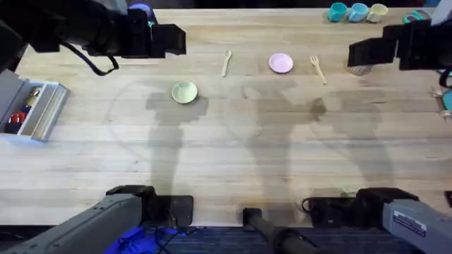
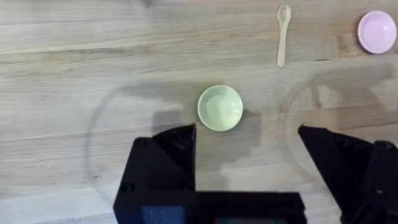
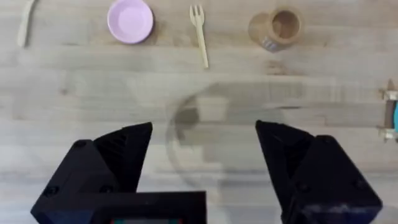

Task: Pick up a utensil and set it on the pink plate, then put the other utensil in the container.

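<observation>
The wooden fork (image 1: 318, 69) lies just right of the pink plate (image 1: 281, 63) at the far middle of the table. The wooden spoon (image 1: 226, 62) lies left of the plate. The tan container (image 3: 280, 28) stands upright right of the fork (image 3: 199, 34), and in the overhead view it is partly under my right gripper (image 1: 357, 53). My right gripper (image 3: 204, 127) hangs open and empty above the table, short of the fork and the plate (image 3: 130, 20). My left gripper (image 2: 245, 132) is open and empty, high at the far left (image 1: 176, 40), with the spoon (image 2: 283, 34) to its right.
A pale yellow-green dish (image 1: 184, 92) sits left of centre, just ahead of the left fingers (image 2: 220, 107). Three little cups (image 1: 357, 11) stand at the far right edge. A grey box (image 1: 35, 106) with small items rests at the left edge.
</observation>
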Robot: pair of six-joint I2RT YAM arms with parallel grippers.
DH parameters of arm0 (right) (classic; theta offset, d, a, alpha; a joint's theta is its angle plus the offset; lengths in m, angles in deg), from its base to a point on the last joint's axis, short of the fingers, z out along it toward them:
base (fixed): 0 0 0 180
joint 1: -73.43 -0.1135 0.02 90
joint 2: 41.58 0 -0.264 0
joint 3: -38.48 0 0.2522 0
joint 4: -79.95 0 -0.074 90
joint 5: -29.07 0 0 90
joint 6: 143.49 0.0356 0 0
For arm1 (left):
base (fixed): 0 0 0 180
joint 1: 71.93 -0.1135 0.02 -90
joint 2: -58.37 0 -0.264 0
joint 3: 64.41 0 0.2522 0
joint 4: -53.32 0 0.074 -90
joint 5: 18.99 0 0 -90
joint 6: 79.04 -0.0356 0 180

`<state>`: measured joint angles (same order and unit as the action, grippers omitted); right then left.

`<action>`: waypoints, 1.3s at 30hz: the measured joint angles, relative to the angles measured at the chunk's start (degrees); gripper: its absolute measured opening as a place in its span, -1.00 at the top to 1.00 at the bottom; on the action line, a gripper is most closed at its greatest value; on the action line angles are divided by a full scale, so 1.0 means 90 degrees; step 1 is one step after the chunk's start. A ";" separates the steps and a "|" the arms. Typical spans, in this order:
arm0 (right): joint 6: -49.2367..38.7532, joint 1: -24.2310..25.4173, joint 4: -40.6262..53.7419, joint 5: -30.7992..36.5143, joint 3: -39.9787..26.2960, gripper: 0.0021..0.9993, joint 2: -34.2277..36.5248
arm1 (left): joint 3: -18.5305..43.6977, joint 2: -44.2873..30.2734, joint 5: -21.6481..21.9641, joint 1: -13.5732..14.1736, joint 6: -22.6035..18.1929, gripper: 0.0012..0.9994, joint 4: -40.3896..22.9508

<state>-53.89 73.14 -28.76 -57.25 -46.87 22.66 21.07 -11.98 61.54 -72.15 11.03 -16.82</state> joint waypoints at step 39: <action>-0.0002 0.0000 -0.1259 0.0165 -0.1564 -1.00 0.4179 | 0.0002 0.0001 0.0000 -0.0002 0.0002 -0.99 0.0000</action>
<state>-53.91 73.14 -40.09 -55.76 -60.95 60.27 21.09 -11.97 61.54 -72.18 11.05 -16.82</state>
